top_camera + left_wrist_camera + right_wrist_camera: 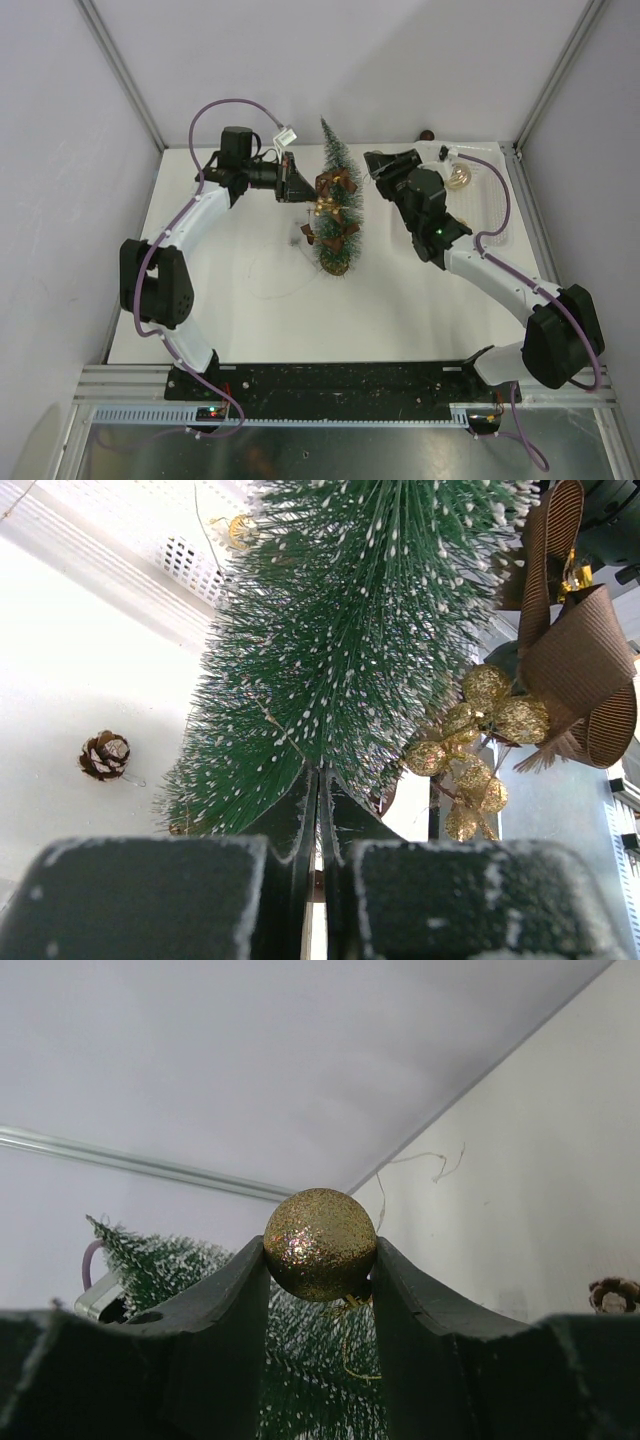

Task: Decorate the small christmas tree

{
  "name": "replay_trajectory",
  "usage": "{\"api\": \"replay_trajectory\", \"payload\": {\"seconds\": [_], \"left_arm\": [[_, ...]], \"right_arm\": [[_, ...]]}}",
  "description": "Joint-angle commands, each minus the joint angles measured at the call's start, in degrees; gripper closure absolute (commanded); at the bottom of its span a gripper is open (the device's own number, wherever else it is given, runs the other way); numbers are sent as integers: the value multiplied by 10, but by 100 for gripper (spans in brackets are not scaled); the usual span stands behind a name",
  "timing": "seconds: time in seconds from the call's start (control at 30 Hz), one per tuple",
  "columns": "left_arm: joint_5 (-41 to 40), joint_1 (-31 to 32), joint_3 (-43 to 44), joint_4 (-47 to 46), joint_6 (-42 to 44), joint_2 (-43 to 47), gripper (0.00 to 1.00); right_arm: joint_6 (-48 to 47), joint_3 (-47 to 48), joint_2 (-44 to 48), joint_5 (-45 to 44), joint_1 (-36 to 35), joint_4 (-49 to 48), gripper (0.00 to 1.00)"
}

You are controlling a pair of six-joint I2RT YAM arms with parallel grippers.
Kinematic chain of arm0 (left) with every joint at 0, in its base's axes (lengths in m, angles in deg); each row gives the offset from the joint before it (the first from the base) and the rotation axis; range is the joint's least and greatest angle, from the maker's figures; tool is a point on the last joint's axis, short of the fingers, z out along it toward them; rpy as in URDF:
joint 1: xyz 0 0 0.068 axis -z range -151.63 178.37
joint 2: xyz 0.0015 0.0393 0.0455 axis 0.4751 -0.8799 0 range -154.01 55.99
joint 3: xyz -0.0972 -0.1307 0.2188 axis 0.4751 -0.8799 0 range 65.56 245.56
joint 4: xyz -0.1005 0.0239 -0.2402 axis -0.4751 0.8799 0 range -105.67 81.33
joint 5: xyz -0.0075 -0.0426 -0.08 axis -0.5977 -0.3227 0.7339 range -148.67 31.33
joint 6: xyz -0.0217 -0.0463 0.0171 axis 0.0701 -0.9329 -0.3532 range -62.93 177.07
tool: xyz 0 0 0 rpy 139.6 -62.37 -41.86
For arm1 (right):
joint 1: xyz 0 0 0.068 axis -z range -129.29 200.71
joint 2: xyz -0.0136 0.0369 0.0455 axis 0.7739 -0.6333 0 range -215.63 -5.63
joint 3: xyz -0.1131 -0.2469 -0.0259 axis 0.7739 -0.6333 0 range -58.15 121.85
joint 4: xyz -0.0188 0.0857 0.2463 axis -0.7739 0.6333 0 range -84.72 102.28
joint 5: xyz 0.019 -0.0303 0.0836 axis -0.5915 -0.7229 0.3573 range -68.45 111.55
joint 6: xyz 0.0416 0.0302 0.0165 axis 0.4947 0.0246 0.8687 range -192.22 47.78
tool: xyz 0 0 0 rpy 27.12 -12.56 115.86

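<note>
The small christmas tree [336,205] stands upright on its wooden disc base [336,266] at mid-table. It carries brown ribbon bows [575,670] and a gold glitter berry cluster [480,730]. My left gripper [292,181] is at the tree's left side. In the left wrist view its jaws [320,770] are shut to a thin slit, tips buried in the bristles [340,630]; nothing shows between them. My right gripper [372,160] is by the tree's upper right. It is shut on a gold glitter ball [320,1245], its thread hanging below, with the tree [160,1260] just behind.
A white mesh basket [497,215] with a gold ornament [458,177] sits at the right rear, also seen in the left wrist view [190,565]. A loose pine cone [105,756] lies on the table near the back wall. Enclosure walls stand close on all sides.
</note>
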Motion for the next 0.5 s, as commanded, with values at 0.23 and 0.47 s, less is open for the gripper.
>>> {"api": "replay_trajectory", "payload": {"seconds": [0.23, 0.47], "left_arm": [[11, 4, -1, -9, 6, 30, 97], [11, 4, 2, -9, 2, 28, 97]], "right_arm": [[-11, 6, -24, -34, 24, -65, 96], [29, 6, -49, -13, 9, -82, 96]]}}
